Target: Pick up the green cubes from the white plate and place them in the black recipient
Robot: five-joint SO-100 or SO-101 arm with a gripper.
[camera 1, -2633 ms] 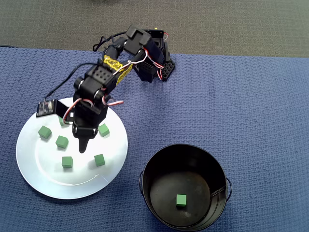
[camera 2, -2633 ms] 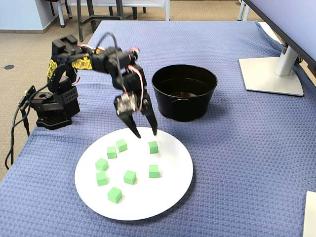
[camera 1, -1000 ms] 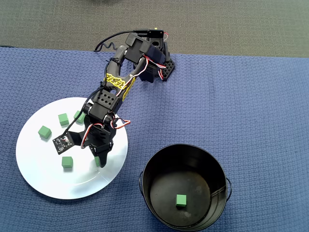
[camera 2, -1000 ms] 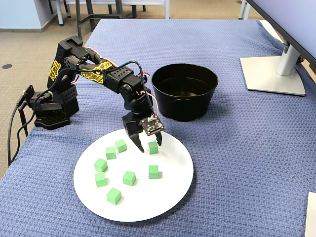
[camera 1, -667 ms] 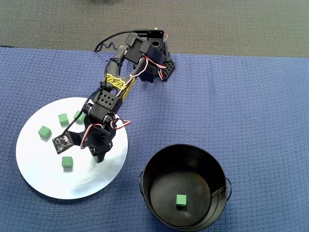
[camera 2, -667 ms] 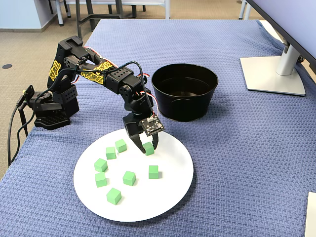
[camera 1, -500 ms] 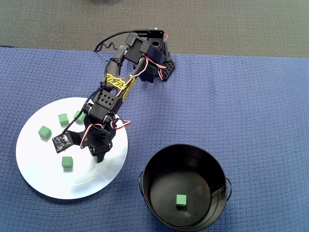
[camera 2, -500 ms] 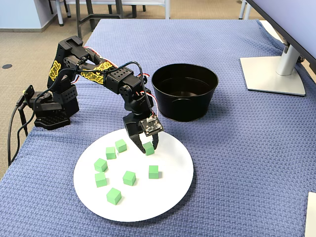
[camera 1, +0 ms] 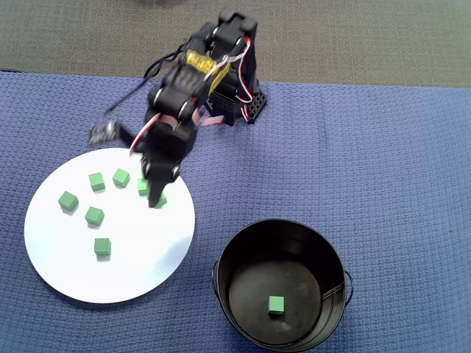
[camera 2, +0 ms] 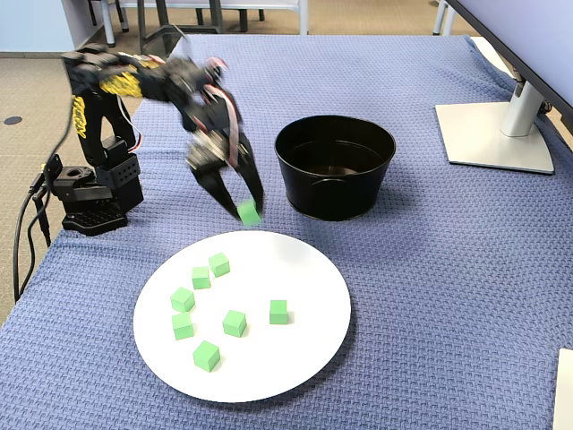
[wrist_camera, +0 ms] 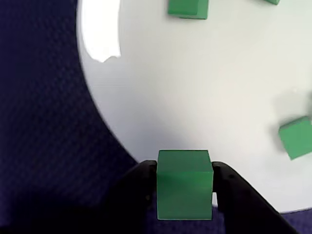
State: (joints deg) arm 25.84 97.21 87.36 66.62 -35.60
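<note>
My gripper (wrist_camera: 185, 189) is shut on one green cube (wrist_camera: 185, 185), with a black finger (wrist_camera: 144, 183) on each side of it. In the fixed view the gripper (camera 2: 246, 213) holds this cube (camera 2: 249, 212) in the air over the far edge of the white plate (camera 2: 304, 349). In the overhead view the gripper (camera 1: 156, 197) is over the plate's right part (camera 1: 51, 250). Several more green cubes (camera 2: 235, 322) lie loose on the plate. The black recipient (camera 1: 221, 287) stands to the right of the plate, with one green cube (camera 1: 276, 304) inside.
A blue woven cloth (camera 2: 430, 296) covers the table. The arm's base (camera 2: 89, 197) stands at the left in the fixed view, with cables beside it. A white monitor stand (camera 2: 492, 134) sits at the far right.
</note>
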